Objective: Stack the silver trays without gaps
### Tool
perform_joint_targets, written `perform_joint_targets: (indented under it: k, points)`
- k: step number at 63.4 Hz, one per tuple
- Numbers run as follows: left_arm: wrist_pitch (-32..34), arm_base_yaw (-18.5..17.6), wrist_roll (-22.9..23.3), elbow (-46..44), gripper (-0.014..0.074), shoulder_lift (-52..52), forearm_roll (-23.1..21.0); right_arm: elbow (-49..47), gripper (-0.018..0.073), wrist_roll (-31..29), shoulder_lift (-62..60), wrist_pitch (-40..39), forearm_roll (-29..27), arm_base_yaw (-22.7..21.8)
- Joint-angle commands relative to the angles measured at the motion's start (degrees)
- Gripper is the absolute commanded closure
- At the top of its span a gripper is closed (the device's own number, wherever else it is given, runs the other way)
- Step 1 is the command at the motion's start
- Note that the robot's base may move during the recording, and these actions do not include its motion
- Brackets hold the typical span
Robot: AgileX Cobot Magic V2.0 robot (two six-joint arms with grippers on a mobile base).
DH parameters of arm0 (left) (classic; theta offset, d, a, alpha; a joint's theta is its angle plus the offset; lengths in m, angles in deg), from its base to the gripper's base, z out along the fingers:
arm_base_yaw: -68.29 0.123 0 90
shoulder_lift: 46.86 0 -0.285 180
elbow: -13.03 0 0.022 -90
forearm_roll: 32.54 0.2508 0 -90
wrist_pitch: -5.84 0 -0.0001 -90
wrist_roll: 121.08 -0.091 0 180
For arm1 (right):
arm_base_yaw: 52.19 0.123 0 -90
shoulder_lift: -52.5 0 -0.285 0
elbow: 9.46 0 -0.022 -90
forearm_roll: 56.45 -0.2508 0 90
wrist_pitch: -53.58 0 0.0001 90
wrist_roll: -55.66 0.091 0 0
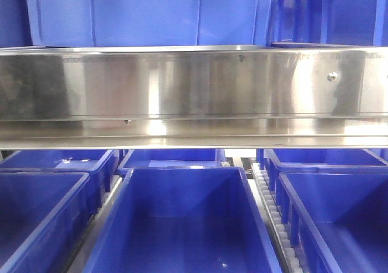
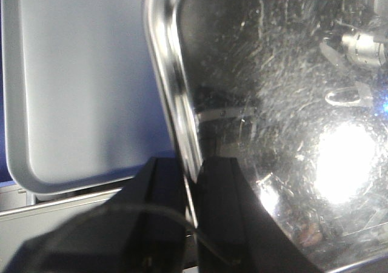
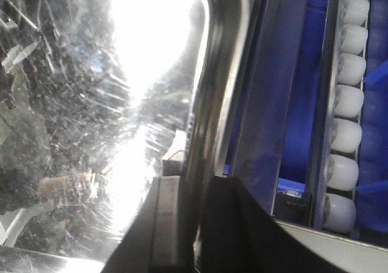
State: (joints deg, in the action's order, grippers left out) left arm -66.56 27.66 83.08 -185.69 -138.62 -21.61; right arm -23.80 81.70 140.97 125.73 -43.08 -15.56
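A silver tray with a scratched, mirror-like bottom fills the left wrist view. My left gripper is shut on its left rim, one black finger on each side of the thin edge. The same tray shows in the right wrist view under strong glare. There my right gripper is shut on the right rim. Left of the held tray lies a pale grey flat tray-like panel with a rounded corner. Neither gripper shows in the front view.
A long shiny steel rail crosses the whole front view. Blue bins stand below it, and more blue bins above. A track of white rollers runs beside blue bin walls right of the tray.
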Motion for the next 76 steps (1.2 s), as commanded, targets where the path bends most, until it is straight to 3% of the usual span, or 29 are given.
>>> perform_joint_targets:
  k: [1,40,57,76]
  points:
    - [-1.92,-1.02,-1.61,-2.03,0.0644,1.79,-1.52,-1.63,0.0503,-1.54,-1.93,1.72,0.52,0.48]
    - [0.99,-0.18,-1.61,-2.18,0.0644,1.79,-1.84,-2.15,0.0503,-1.54,-1.93,0.12,0.17,0.48]
    - [5.75,6.60,-1.97,-2.72,0.0644,1.79,-1.83,-9.06,0.0503,-1.99,1.74,-0.14,-0.41,0.36]
    - [9.16,15.29,-7.55,-3.89,0.0644,-4.09,-3.81,-14.82,0.0503,-1.38,13.28,-0.75,-1.58,-1.22]
